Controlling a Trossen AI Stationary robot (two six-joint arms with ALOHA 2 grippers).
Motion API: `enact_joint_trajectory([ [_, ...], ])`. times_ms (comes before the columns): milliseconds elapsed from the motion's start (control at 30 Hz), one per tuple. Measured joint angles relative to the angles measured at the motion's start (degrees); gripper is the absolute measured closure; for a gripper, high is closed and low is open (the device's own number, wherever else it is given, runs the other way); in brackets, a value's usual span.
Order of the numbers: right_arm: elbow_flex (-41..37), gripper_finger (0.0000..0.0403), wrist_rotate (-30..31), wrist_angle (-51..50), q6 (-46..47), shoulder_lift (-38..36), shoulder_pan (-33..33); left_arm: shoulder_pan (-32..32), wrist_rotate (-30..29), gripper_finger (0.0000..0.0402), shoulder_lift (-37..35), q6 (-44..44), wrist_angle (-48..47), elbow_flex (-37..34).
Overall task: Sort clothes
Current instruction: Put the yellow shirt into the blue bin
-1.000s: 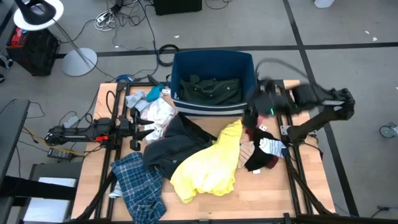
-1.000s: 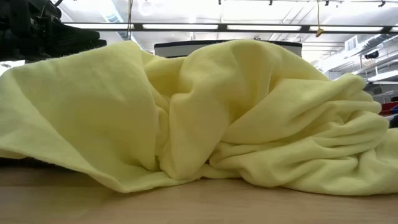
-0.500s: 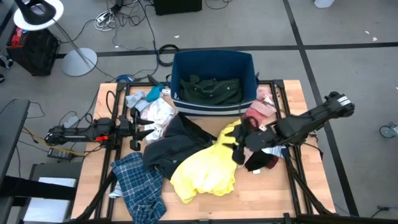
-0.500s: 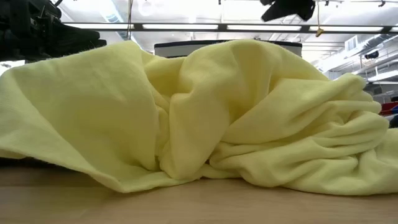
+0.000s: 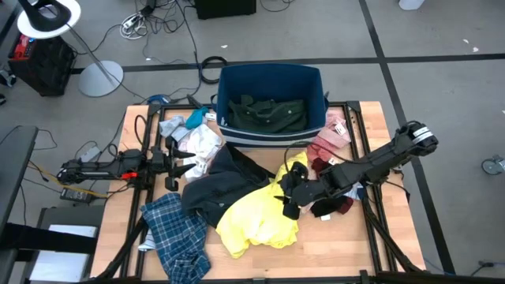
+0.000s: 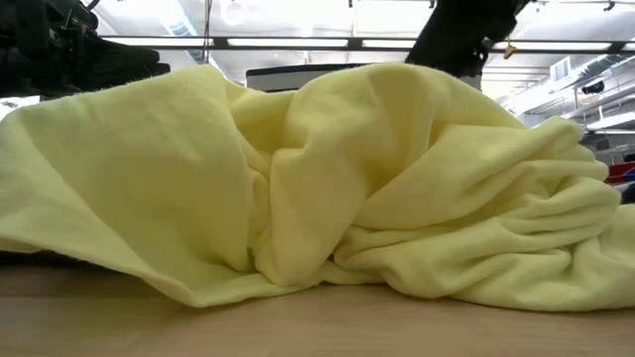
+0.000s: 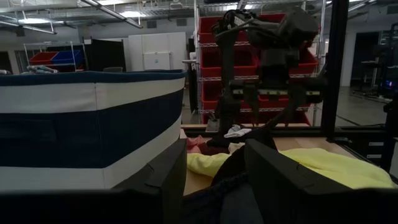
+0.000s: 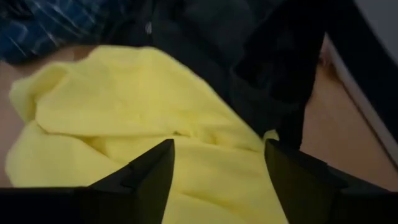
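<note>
The clothes lie spread over the table. A yellow top (image 5: 256, 214) (image 6: 317, 178) lies at the middle, beside a dark navy jacket (image 5: 221, 185) and a blue plaid shirt (image 5: 177, 237). White pieces (image 5: 197, 142) lie at the far left, pink pieces (image 5: 330, 140) and a striped sock (image 5: 344, 189) at the right. A dark green shirt (image 5: 264, 113) lies in the blue bin (image 5: 272, 77). My right gripper (image 5: 290, 193) (image 8: 217, 171) hangs open just over the yellow top's right part, slanting down. My left gripper (image 5: 177, 162) (image 7: 214, 180) waits open at the table's left.
The blue bin with a white stripe (image 7: 87, 124) stands at the table's far edge, in the middle. A dark red piece (image 5: 322, 166) and a black piece (image 5: 331, 207) lie under my right arm. Bare wood shows along the near right (image 5: 347, 244).
My right gripper has come from high beside the bin's right wall down and toward the table's near left, over the pink and striped pieces, and now hangs low over the yellow top. The clothes have stayed where they were.
</note>
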Motion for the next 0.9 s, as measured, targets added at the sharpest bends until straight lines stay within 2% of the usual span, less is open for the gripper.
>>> enact_joint_trajectory([
  [167, 0.00, 0.0104, -3.36, -0.16, 0.10, 3.87, -0.08, 0.00, 0.02, 0.0234, 0.00, 0.00, -0.01, 0.00],
  [267, 0.00, 0.0086, -3.40, -0.33, -0.23, 6.63, -0.20, 0.00, 0.03, 0.0234, 0.00, 0.00, -0.01, 0.00],
  [400, 0.00, 0.0082, -3.15, -0.26, -1.50, 11.20, -1.15, 0.02, 0.07, 0.0234, 0.00, -0.02, -0.01, 0.00],
  [533, 0.00, 0.0100, -3.78, 0.16, -1.55, 15.87, -2.38, 0.02, 0.09, 0.0234, 0.00, 0.00, -0.01, 0.00],
  [600, 0.00, 0.0124, -5.24, 0.85, -1.57, 17.40, -2.84, 0.02, 0.09, 0.0234, 0.00, -0.01, 0.01, 0.00],
  [667, 0.00, 0.0170, -6.95, 1.44, -1.89, 17.97, -3.02, 0.02, 0.11, 0.0234, 0.00, 0.00, -0.01, 0.00],
  [833, 0.03, 0.0360, -8.48, -0.97, -3.72, 14.76, -2.85, 0.00, 0.39, 0.0234, 0.00, -0.02, -0.01, 0.00],
  [900, 0.89, 0.0378, -8.58, -3.04, -3.65, 12.07, -2.85, 0.02, 0.39, 0.0234, 0.00, -0.01, -0.01, 0.00],
])
